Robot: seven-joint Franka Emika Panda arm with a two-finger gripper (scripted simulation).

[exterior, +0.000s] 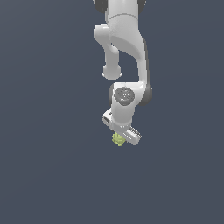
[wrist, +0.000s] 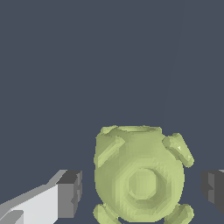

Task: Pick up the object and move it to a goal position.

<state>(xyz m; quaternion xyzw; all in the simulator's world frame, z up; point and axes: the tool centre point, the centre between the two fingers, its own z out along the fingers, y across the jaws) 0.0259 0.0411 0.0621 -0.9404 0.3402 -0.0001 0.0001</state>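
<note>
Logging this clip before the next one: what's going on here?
A white Panda arm is reaching down over a small yellow-green knobbly object, the only item on the plain dark surface. In the wrist view the object sits between the two dark fingers, with a visible gap on each side, so the gripper is open and nothing is grasped yet. The pickup has not happened.
</note>
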